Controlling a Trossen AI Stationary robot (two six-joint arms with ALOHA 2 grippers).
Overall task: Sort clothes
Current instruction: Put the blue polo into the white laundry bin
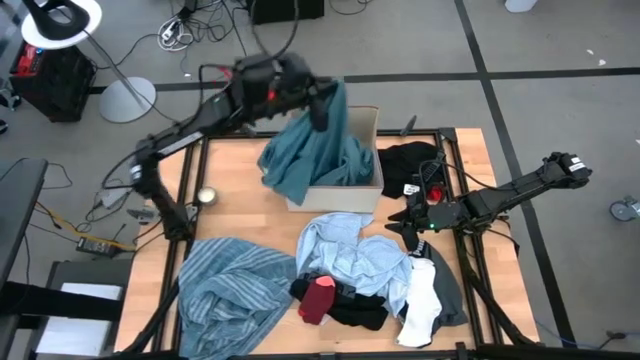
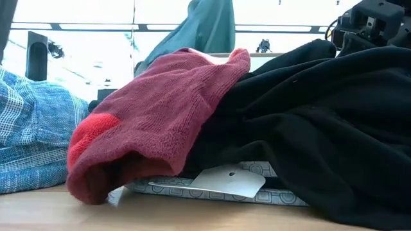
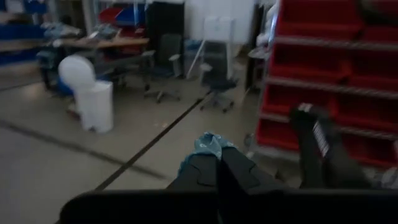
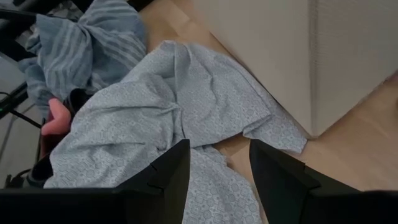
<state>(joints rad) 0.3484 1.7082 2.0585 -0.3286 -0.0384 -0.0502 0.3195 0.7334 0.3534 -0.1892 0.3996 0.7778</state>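
My left gripper (image 1: 320, 105) is raised over the beige cardboard box (image 1: 365, 125) and is shut on a teal garment (image 1: 315, 150), which hangs down into and over the box. My right gripper (image 1: 410, 222) is open and empty, low over the table just right of the light blue garment (image 1: 350, 250). In the right wrist view its fingers stand above that garment (image 4: 174, 112). A blue-grey striped garment (image 1: 230, 290) lies at the near left. A red piece (image 1: 318, 298) lies on black clothes (image 1: 355, 305). White and grey pieces (image 1: 425, 300) lie at the near right. My left gripper pinches a bunched tip of the teal garment (image 3: 208, 146) between its two shut fingers. The fingers are raised well above the box. The garment hangs slack below them (image 1: 310, 160), its lower part resting in the box and over the box's left wall.
A black garment (image 1: 410, 160) lies right of the box at the far right. A small round metal object (image 1: 207, 197) sits on the table's left side. Bare wood shows between it and the box.
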